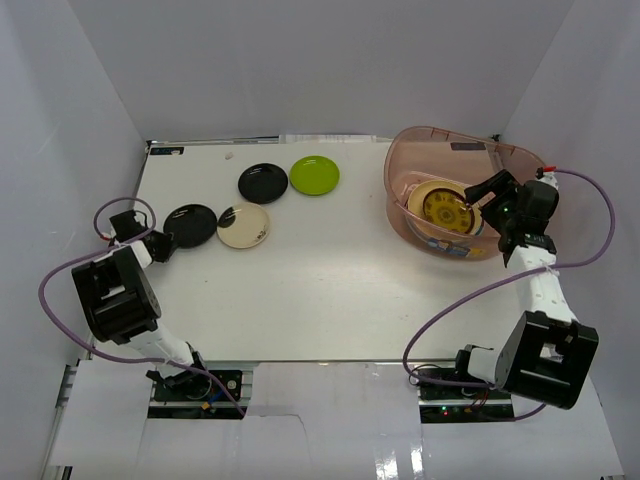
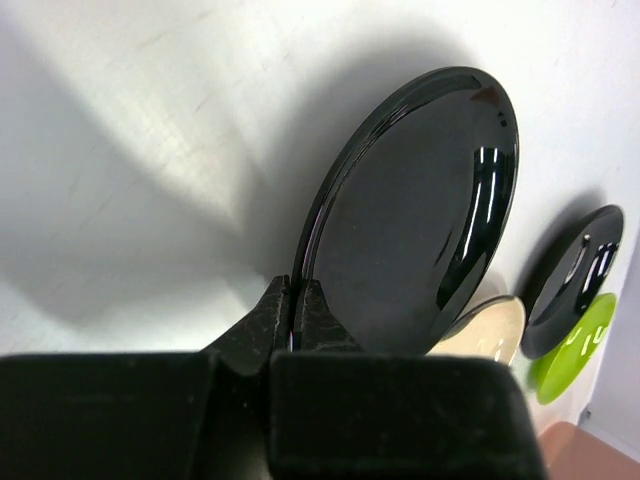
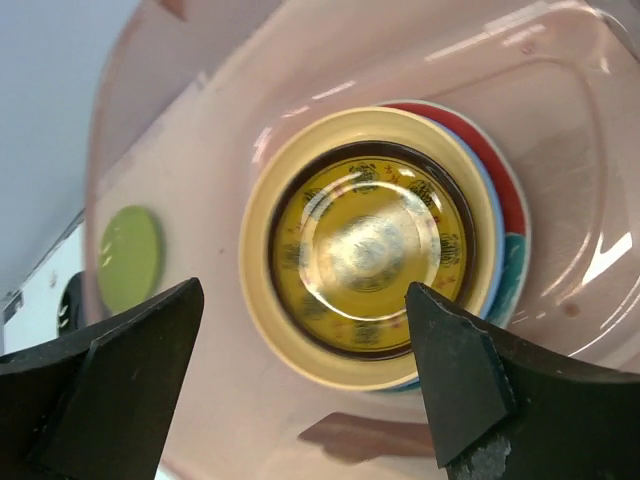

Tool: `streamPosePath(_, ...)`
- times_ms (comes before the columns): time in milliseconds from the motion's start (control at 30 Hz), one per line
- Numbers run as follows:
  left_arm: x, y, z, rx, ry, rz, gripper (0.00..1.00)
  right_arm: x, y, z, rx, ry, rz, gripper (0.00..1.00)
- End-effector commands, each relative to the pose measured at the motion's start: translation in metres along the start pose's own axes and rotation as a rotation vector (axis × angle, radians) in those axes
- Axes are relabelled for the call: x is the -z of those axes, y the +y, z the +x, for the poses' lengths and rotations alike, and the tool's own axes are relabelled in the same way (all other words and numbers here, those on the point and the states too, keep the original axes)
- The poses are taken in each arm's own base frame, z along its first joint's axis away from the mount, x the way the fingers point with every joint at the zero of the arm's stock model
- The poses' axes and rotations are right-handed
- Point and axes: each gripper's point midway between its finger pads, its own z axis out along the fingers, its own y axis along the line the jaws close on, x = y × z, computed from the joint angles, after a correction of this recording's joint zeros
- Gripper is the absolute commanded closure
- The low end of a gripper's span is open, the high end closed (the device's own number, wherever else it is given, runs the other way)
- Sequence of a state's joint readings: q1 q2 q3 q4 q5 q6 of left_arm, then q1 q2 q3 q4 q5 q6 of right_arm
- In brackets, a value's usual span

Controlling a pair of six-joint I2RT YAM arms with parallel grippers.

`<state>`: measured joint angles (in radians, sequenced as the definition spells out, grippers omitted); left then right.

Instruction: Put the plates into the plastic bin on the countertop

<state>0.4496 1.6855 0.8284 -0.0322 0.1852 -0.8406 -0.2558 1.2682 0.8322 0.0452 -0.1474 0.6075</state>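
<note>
My left gripper (image 1: pixel 162 240) (image 2: pixel 297 305) is shut on the near rim of a glossy black plate (image 1: pixel 191 225) (image 2: pixel 420 220), which is tilted up off the white countertop (image 1: pixel 300 290) at the far left. Beside it lie the cream-and-black plate (image 1: pixel 243 225) (image 2: pixel 492 330), the second black plate (image 1: pixel 262 182) (image 2: pixel 575 275) and the lime green plate (image 1: pixel 314 175) (image 2: pixel 578 350). The pinkish plastic bin (image 1: pixel 420 150) (image 3: pixel 200 150) stands at the back right. It holds a stack topped by the patterned amber plate (image 1: pixel 445 208) (image 3: pixel 370 250), with red-and-teal (image 3: pixel 508 195) and light blue rims below. My right gripper (image 1: pixel 490 196) (image 3: pixel 305 350) hangs open and empty over the stack.
White walls enclose the countertop on three sides. The lime green plate shows through the bin wall in the right wrist view (image 3: pixel 130 258). A purple cable (image 1: pixel 590 220) loops beside the right arm, next to the bin.
</note>
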Motion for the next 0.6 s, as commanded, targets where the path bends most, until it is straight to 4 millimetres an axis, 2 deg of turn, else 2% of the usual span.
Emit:
streamPosePath(0, 0.023, 0.018, 0.012, -0.026, -0.001, -0.069, 1.0, 0.035, 0.05, -0.015, 0.065, -0.063, -0.151, 0.12)
streamPosePath(67, 0.032, 0.015, 0.016, -0.012, -0.006, -0.039, 1.0, 0.047, 0.071, -0.009, 0.098, -0.07, -0.208, 0.12)
streamPosePath(100, 0.042, 0.006, 0.013, 0.017, -0.028, 0.002, 1.0, 0.059, 0.095, 0.007, 0.133, -0.056, -0.278, 0.12)
streamPosePath(167, 0.051, 0.001, 0.02, 0.042, -0.026, 0.053, 1.0, 0.074, 0.119, 0.023, 0.159, -0.053, -0.346, 0.13)
streamPosePath(200, 0.056, -0.003, 0.02, 0.05, -0.034, 0.072, 1.0, 0.085, 0.148, 0.054, 0.191, 0.007, -0.436, 0.13)
streamPosePath(233, 0.068, -0.014, 0.015, 0.056, -0.063, 0.111, 1.0, 0.09, 0.159, 0.07, 0.201, 0.026, -0.472, 0.14)
streamPosePath(267, 0.074, -0.017, 0.014, 0.057, -0.074, 0.133, 1.0, 0.101, 0.181, 0.101, 0.231, 0.074, -0.526, 0.14)
streamPosePath(300, 0.081, -0.024, 0.011, 0.054, -0.088, 0.16, 1.0, 0.106, 0.192, 0.12, 0.248, 0.101, -0.553, 0.15)
streamPosePath(333, 0.097, -0.038, 0.005, 0.046, -0.125, 0.219, 1.0, 0.104, 0.197, 0.125, 0.256, 0.07, -0.529, 0.15)
streamPosePath(367, 0.105, -0.043, 0.007, 0.037, -0.125, 0.25, 1.0, 0.11, 0.211, 0.164, 0.304, 0.142, -0.559, 0.15)
streamPosePath(433, 0.126, -0.059, 0.008, 0.019, -0.148, 0.326, 1.0, 0.109, 0.221, 0.194, 0.342, 0.185, -0.564, 0.15)
streamPosePath(467, 0.133, -0.066, 0.011, 0.007, -0.147, 0.358, 1.0, 0.104, 0.231, 0.22, 0.371, 0.234, -0.573, 0.15)
streamPosePath(533, 0.142, -0.074, 0.03, -0.023, -0.108, 0.416, 1.0, 0.096, 0.239, 0.246, 0.383, 0.289, -0.573, 0.15)
streamPosePath(567, 0.152, -0.08, 0.038, -0.046, -0.091, 0.471, 1.0, 0.087, 0.247, 0.27, 0.397, 0.349, -0.586, 0.15)
